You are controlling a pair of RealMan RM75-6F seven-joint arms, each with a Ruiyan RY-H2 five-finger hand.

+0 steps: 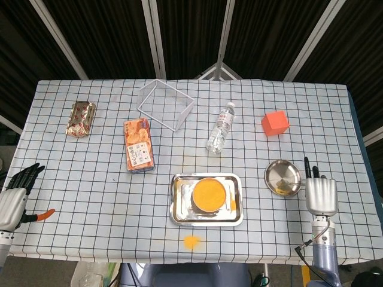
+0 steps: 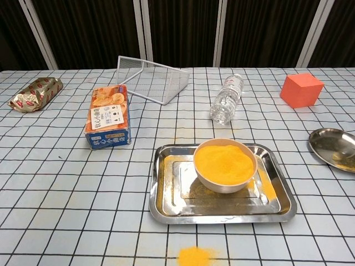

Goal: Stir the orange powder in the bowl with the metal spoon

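A pale bowl point(image 1: 209, 195) point(image 2: 224, 164) heaped with orange powder stands in a steel tray point(image 1: 179, 209) point(image 2: 169, 194) at the table's front centre. To its right is a round metal plate point(image 1: 278, 174) point(image 2: 327, 141). A small metal thing that looks like the spoon point(image 1: 288, 187) point(image 2: 344, 159) lies in the plate. My right hand point(image 1: 321, 194) hovers just right of the plate, index finger straight and the others partly curled, holding nothing. My left hand point(image 1: 13, 200) is at the table's front left corner, fingers spread and empty. Neither hand shows in the chest view.
Orange powder spill point(image 1: 191, 241) point(image 2: 194, 256) lies before the tray. Further back are a snack box point(image 1: 138, 153), a wire basket point(image 1: 166, 104) on its side, a water bottle point(image 1: 220, 128), an orange cube point(image 1: 274, 123) and a foil packet point(image 1: 80, 118). The thumb of my left hand is orange-tipped.
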